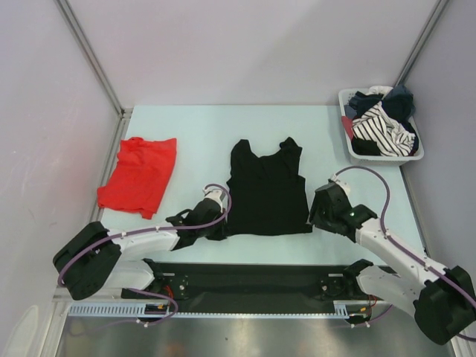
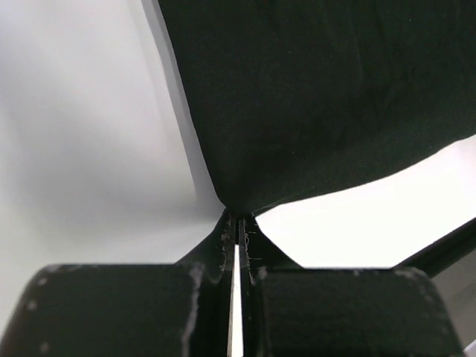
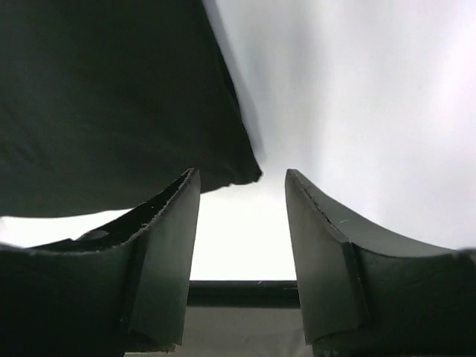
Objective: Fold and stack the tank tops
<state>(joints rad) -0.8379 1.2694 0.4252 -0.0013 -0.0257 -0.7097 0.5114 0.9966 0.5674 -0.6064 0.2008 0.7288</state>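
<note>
We see the black top (image 1: 266, 190) spread flat in the middle of the table (image 1: 201, 130), straps toward the far edge and hem toward the arms. The left gripper (image 2: 238, 223) is at the hem's left corner, its jaws pressed together on a pinch of black cloth. In its wrist view the fabric fans out wide from that pinch, and from above the corner is drawn out a little to the left, toward the arm.

The right gripper (image 3: 242, 177) sits at the hem's right corner with its jaws apart and nothing between them. In its wrist view the corner of the black top ends just beyond the tip of the left-hand finger. The angle is too low for us to say whether that finger touches the cloth.

The red top (image 1: 139, 175) lies flat on the left side of the table, well apart from the black one, and neither arm is on it. A white basket (image 1: 387, 158) stands at the far right corner, holding a heap of clothes, among them a striped piece (image 1: 383, 130).
</note>
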